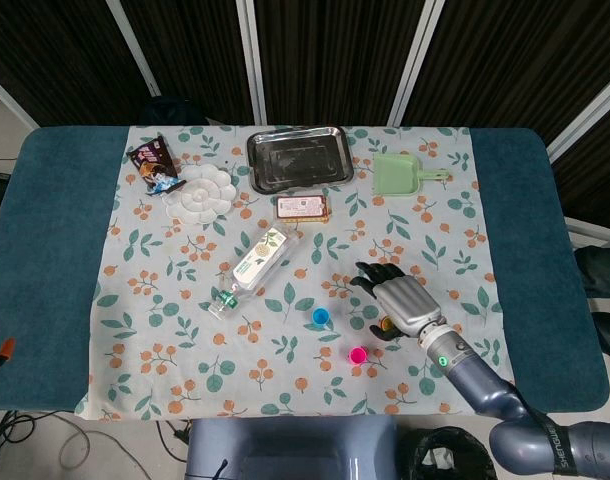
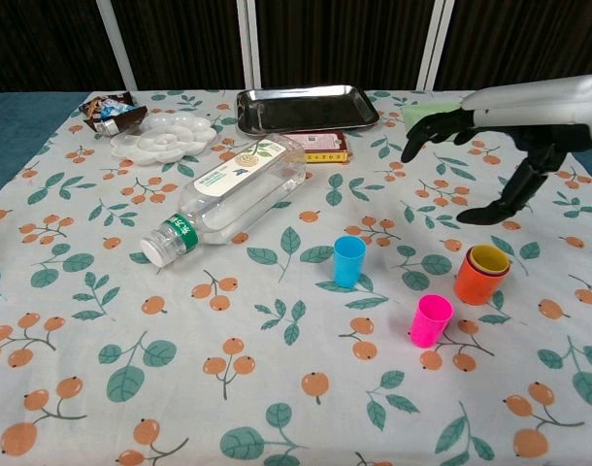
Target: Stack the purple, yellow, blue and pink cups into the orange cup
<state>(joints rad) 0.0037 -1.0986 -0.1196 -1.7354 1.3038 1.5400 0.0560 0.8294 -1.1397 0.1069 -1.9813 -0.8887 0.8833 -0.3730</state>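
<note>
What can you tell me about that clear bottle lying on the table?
The clear plastic bottle lies on its side on the leaf-and-berry tablecloth, slanted, its cap end toward the robot. It has a white cap, a green neck band and a pale label with a round gold emblem. It looks empty or filled with clear liquid; I cannot tell which. Nothing touches it except the cloth.

From overhead the right hand (image 1: 400, 303) covers most of the orange cup (image 1: 381, 325), and the purple cup can't be made out.
</note>
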